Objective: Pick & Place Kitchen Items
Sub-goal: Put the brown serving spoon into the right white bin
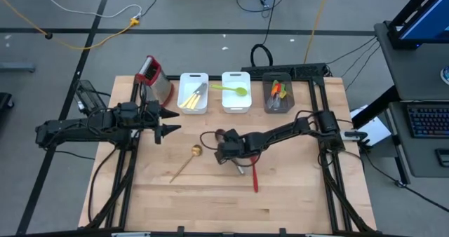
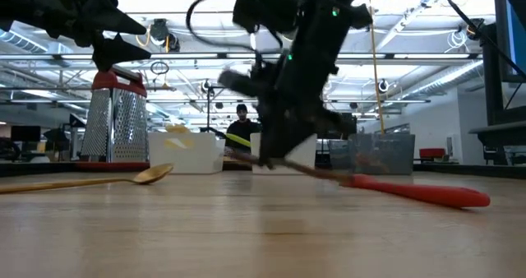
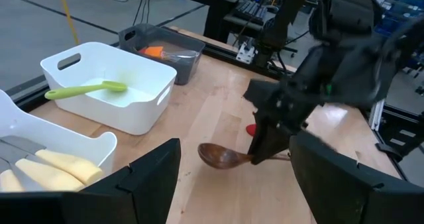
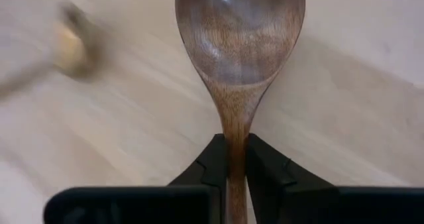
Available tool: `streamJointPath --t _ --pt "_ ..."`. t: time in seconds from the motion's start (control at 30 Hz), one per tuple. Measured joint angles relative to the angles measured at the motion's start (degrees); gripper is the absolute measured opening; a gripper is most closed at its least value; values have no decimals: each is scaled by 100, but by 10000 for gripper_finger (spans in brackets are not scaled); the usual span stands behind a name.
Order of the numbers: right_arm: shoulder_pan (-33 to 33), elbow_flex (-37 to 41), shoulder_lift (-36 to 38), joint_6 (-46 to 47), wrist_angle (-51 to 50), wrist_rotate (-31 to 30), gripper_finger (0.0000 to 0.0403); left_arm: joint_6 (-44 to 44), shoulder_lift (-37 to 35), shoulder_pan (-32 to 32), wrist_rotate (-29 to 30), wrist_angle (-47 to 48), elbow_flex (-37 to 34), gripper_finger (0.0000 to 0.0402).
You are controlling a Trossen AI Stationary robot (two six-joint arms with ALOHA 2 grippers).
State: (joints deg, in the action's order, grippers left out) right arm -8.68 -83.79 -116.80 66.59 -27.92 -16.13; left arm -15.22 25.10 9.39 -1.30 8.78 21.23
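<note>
My right gripper is at mid-table, shut on a dark wooden spoon. A shiny gold spoon lies flat on the table just to its left. At the far edge, one white bin holds pale-handled knives. A second white bin holds a lime-green spoon, and a grey bin holds small spatulas. My left gripper waits open, raised above the table's left part. My right gripper pinches the spoon's thin neck just behind the bowl, one finger on each side. The fingers slant down from the table's right side. The bowl end is raised off the table, and a separate red utensil rests on the wood.
A steel box grater with a red top stands left of the bins. Bare wood lies toward the near edge. A person shows in the room beyond the table.
</note>
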Motion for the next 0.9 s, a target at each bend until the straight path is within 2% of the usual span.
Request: streamJointPath --t 0.2,0.5,0.77,0.9 --pt "93 -9 256 -191 512 44 25 0 1 0 -2 0 0 285" --pt "569 -15 993 -399 865 790 25 -28 0 0 -4 -44 0 285" --pt "1535 -24 1977 19 289 1255 25 -26 1 -2 -4 -288 0 285" --pt "2274 -26 2338 549 -115 2148 25 -22 2 0 -4 -471 0 285"
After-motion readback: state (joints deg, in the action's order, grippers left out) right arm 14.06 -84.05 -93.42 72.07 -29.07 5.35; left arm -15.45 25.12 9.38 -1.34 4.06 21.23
